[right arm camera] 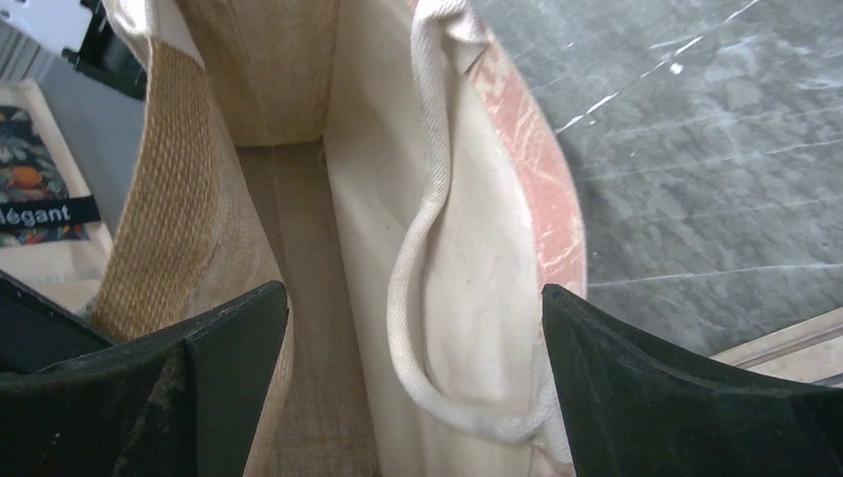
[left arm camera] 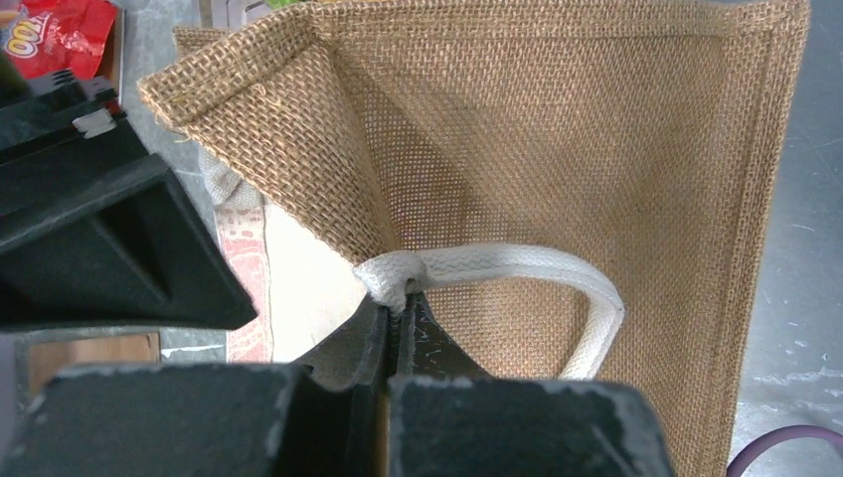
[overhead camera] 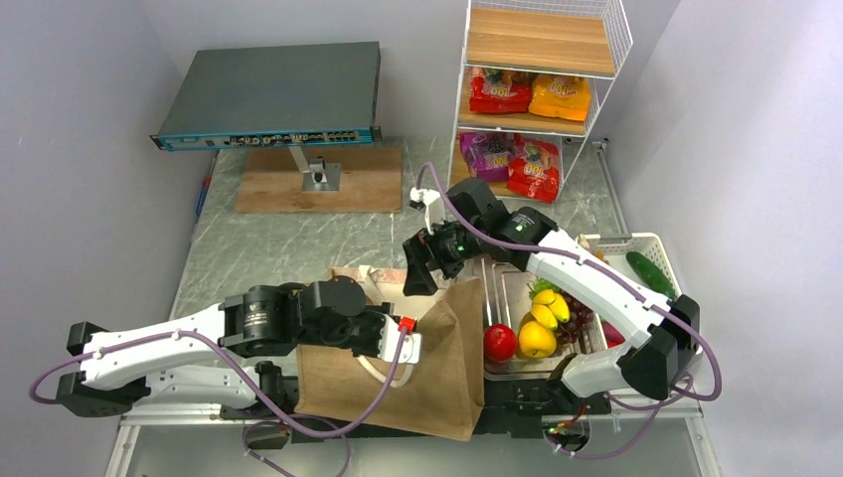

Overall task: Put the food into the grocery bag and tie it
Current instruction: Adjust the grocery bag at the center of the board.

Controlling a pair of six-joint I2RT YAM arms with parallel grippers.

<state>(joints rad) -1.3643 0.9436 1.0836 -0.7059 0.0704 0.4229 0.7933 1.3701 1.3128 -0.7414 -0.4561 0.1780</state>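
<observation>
Grocery bag (overhead camera: 442, 383) partly under left hand (overhead camera: 403, 343)

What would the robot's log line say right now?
left gripper: shut on bag handle | right gripper: open over grocery bag mouth | food: outside bag

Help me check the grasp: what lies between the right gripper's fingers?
In the right wrist view, the cream inner wall of the jute bag and its white rope handle lie between the fingers of the open right gripper.
</observation>
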